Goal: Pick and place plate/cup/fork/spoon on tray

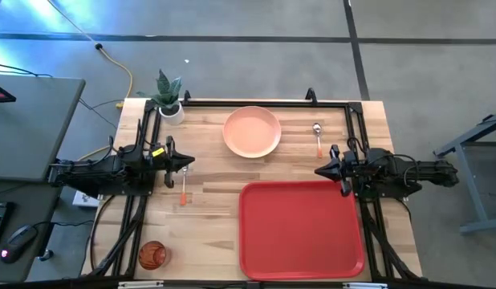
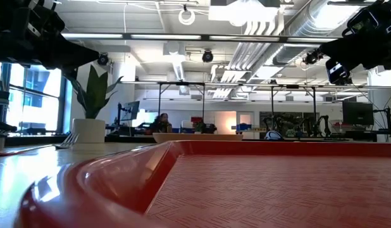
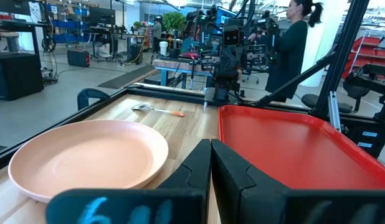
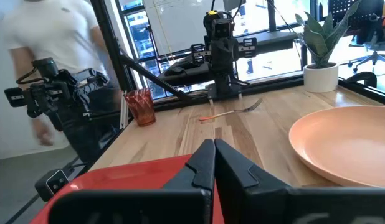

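The salmon-pink plate (image 1: 252, 131) lies at the table's far middle. The spoon (image 1: 317, 138) lies to its right. The fork (image 1: 184, 190) lies on the wood at the left, and the red-orange cup (image 1: 152, 255) stands near the front left corner. The red tray (image 1: 300, 229) lies at the front right. My left gripper (image 1: 188, 163) is shut and empty, above the table just beyond the fork. My right gripper (image 1: 319, 170) is shut and empty, above the tray's far edge, near the spoon. The fingers show shut in the left wrist view (image 3: 211, 163) and the right wrist view (image 4: 213, 163).
A white pot with a green plant (image 1: 169, 99) stands at the far left corner. Black frame rails (image 1: 256, 102) run along the table's far and side edges. A person (image 4: 61, 68) stands beyond the table's near left side. Bare wood lies between fork and tray.
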